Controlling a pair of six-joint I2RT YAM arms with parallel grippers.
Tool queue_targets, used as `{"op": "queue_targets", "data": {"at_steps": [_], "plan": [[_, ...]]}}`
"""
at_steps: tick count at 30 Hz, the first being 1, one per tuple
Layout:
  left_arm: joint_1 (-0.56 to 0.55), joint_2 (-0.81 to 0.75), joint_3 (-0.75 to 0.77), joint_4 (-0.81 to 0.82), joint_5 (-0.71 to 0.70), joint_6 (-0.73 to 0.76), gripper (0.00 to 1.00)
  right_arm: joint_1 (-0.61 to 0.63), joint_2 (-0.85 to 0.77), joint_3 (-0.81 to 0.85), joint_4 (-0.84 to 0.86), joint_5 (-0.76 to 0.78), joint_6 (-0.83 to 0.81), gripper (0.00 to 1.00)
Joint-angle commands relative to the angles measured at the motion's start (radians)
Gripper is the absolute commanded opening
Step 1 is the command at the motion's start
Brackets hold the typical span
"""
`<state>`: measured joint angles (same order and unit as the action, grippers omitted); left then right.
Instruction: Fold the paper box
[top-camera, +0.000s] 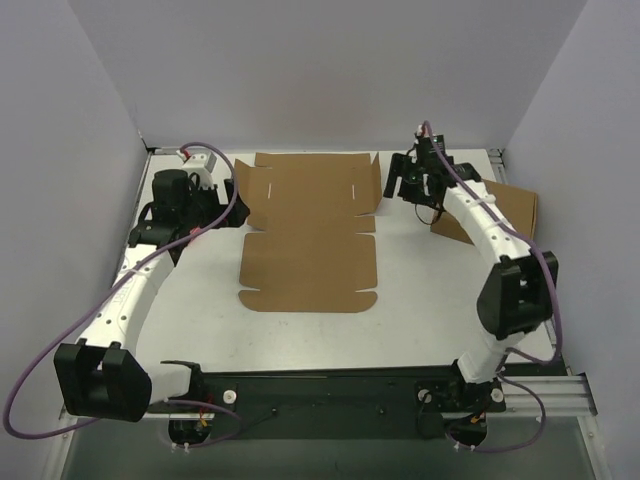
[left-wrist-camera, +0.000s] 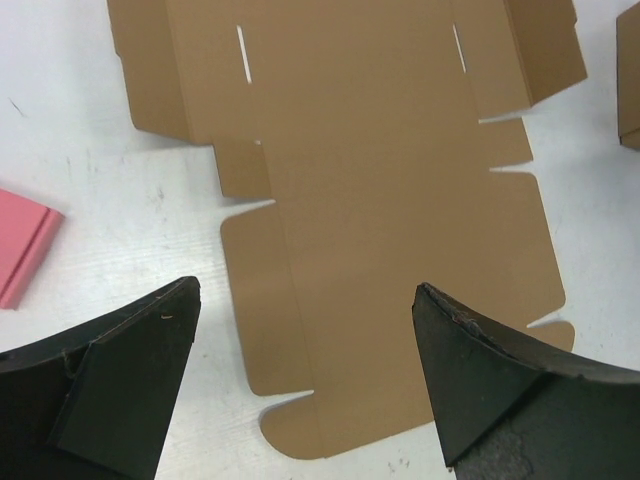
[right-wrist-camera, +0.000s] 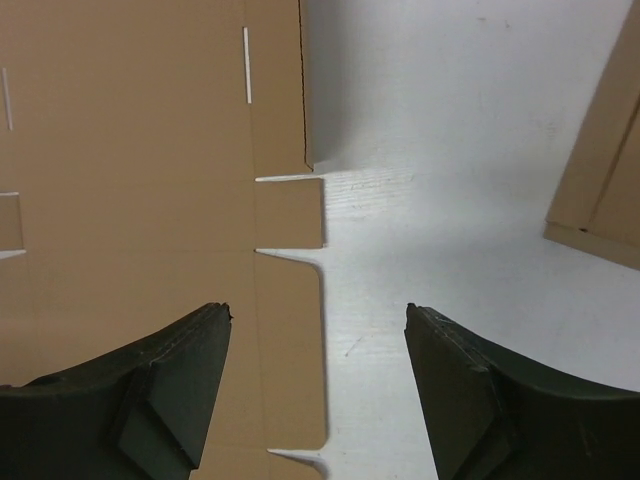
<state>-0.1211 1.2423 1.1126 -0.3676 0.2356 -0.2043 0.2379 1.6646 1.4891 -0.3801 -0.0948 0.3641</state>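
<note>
Paper box (top-camera: 310, 235) is lying flat, a matte brown die-cut sheet w/ thin slits & rounded flaps, on the white worktop (top-camera: 420, 320) twd the back. Left hand (left-wrist-camera: 305, 290) & right hand (right-wrist-camera: 318, 312) are hovering at its side edges, both released, jaws wide. Smooth pink block (left-wrist-camera: 25, 245) is sitting left.

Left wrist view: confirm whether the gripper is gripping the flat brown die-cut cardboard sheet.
No: the left gripper is open above the flat brown die-cut cardboard sheet, clamping nothing.
</note>
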Motion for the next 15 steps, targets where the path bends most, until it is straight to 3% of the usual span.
{"op": "queue_targets", "data": {"at_steps": [1,8,15], "plan": [[0.008,0.016,-0.02,0.053,0.08,-0.01,0.97,0.009,0.174,0.16,-0.072,0.024,0.007,0.72],[0.009,0.022,-0.023,0.052,0.087,-0.012,0.97,0.009,0.461,0.428,-0.098,0.0,0.001,0.71],[0.008,0.028,-0.014,0.036,0.087,-0.004,0.97,0.0,0.627,0.523,-0.125,-0.019,0.044,0.69]]}}
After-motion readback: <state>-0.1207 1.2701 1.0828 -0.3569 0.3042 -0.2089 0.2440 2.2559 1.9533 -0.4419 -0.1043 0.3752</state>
